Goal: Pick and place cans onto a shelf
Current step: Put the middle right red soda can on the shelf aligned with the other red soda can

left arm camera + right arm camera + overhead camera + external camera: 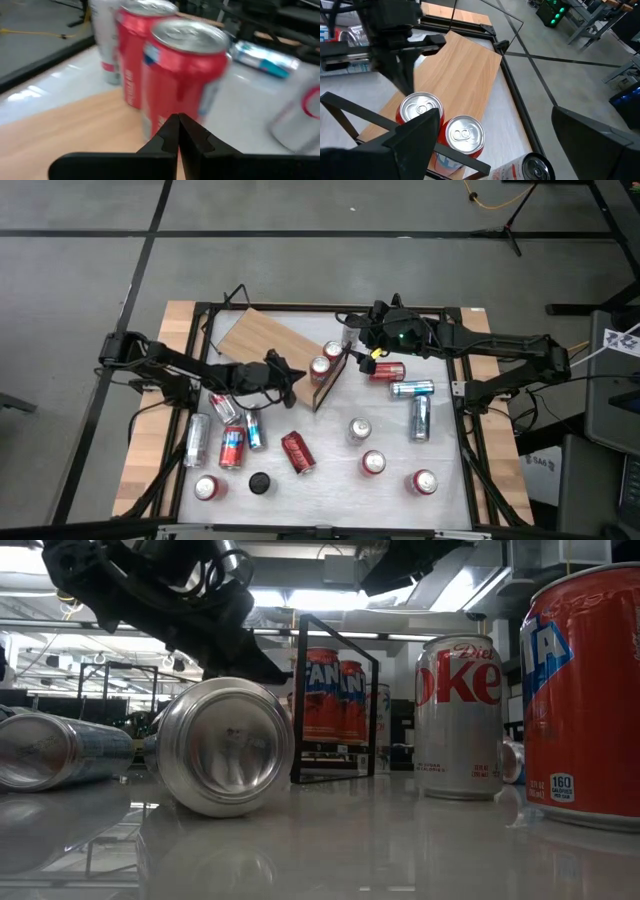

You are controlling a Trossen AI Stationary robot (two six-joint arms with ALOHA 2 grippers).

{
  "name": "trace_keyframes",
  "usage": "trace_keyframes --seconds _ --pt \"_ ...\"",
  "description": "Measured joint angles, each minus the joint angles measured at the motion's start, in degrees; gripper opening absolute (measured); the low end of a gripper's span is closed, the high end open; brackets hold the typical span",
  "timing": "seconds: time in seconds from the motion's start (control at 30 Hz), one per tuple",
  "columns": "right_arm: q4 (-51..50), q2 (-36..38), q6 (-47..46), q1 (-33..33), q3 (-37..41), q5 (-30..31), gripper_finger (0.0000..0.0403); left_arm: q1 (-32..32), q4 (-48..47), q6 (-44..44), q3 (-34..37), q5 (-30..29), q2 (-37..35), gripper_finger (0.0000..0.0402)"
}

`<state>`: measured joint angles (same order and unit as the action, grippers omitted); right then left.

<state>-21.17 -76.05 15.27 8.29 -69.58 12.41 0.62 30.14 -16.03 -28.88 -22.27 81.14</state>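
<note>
- Cans: two red ones stand upright on the shelf, at its black-framed end; the others lie or stand on the table around the shelf.
- Right gripper hovers high up, to the right of the two shelved cans, fingers spread wide, grasping nothing.
- Left gripper sits at the shelf's near edge beside the same cans, clenched and empty.
- Step, judging by this: a can has just been placed.
- Next likely needs the left arm to move clear of the shelf and open for another can.

Grey floor, dark seams; yellow cable.
</note>
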Motion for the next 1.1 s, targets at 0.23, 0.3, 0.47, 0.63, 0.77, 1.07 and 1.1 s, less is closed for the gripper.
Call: trace_keyframes --seconds 0.23,0.3,0.47,0.63,0.77,1.07,1.1 --pt "0.0 0.0 0.0 0.0 0.0 0.0 0.0374 2.3 -1.8 -0.4 0.0 2.5 0.1 0.0000" --pt "0.0 0.0 0.0 0.0 0.0 0.0 0.0374 2.8 -1.9 -0.4 0.0 2.4 0.2 0.0000" --pt "0.0 0.0 0.0 0.0 0.0 0.0 0.0374 2.6 -1.6 -0.4 0.0 2.0 0.2 0.0000" --pt "0.0 0.0 0.0 0.0 0.0 0.0 0.0374 2.2 -0.6 -0.4 0.0 1.9 0.2 0.0000" --pt "0.0 0.0 0.0 0.0 0.0 0.0 0.0374 2.1 -0.4 -0.4 0.0 1.9 0.2 0.0000" --pt "0.0 0.0 0.0 0.0 0.0 0.0 0.0374 2.1 0.9 -0.5 0.0 2.0 0.2 0.0000" --pt "0.0 0.0 0.0 0.0 0.0 0.0 0.0374 2.1 0.9 -0.5 0.0 2.0 0.2 0.0000"
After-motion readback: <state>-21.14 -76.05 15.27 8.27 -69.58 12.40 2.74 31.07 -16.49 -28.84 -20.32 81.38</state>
